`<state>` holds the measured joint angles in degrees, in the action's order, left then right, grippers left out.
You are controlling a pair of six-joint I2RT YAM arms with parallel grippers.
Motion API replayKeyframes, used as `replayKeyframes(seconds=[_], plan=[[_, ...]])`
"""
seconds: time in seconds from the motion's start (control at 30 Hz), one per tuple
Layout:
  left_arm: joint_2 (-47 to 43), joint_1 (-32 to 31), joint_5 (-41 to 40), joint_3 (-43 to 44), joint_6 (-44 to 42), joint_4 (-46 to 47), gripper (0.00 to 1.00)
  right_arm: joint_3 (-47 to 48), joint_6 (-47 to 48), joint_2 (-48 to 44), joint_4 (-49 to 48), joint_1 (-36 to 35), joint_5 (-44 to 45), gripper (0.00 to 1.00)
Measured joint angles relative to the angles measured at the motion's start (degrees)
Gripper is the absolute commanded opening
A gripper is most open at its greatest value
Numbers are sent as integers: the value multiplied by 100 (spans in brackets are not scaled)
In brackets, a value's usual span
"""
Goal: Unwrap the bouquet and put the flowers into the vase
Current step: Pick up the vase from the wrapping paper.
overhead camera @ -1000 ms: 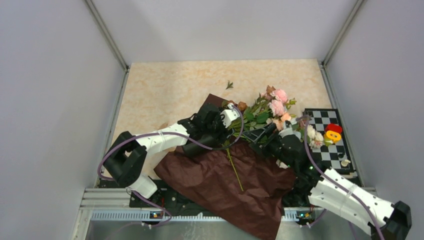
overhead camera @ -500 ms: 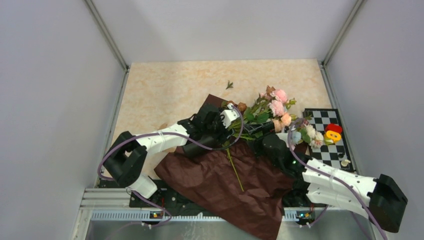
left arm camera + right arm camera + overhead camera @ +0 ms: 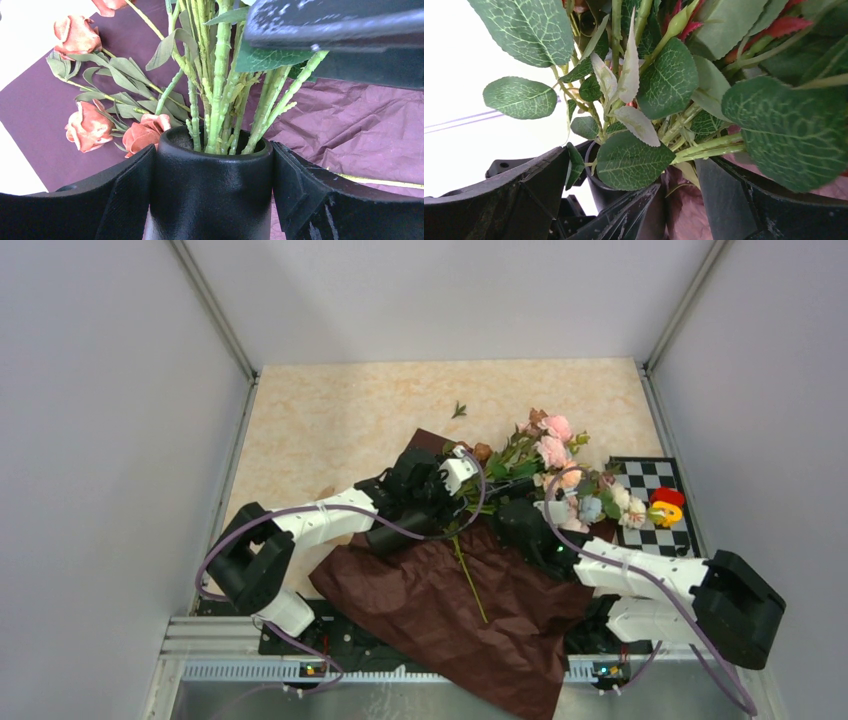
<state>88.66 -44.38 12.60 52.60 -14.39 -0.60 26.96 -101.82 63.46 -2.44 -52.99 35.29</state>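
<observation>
One slim black bottle-like vase (image 3: 210, 200): clamped at both sides by the left pincer (image 3: 212, 152) | small pale roses on green leafy stems (image 3: 220, 75): stems in the vase mouth | right pincer (image 3: 631, 165): jaws wide, straddling the leaves (gripping nothing) | crinkled maroon paper (image 3: 450, 610): spread on the beige desk (image 3: 340, 420).

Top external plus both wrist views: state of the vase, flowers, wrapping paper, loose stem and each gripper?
vase: gripped just below its mouth, stems inside
flowers: unwrapped, stems bunched into the vase mouth
wrapping paper: opened, spread out flat
loose stem: lying on the paper, not in the vase
left gripper: shut on the vase
right gripper: open, jaws either side of the stems and leaves
</observation>
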Motion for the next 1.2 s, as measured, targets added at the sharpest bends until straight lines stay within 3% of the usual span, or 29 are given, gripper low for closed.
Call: replayKeyframes(seconds=[0.3,0.7,0.83,0.97,1.0,1.2], plan=[[0,7,0,-57,-4,105,0,358,173,874,-258,-13,245,96],[59,24,-22,-76,-26,212,0,509,581,1722,-903,208,264,79],[96,42,-46,-76,-37,269,0,509,734,1838,-1130,273,212,70],[133,48,-105,-74,-79,282,0,496,1010,1945,-1480,356,133,49],[155,50,-120,-74,-87,284,0,492,1099,1961,-1558,369,118,38],[214,55,-188,-74,-122,284,0,457,1853,1987,-2170,420,103,2]])
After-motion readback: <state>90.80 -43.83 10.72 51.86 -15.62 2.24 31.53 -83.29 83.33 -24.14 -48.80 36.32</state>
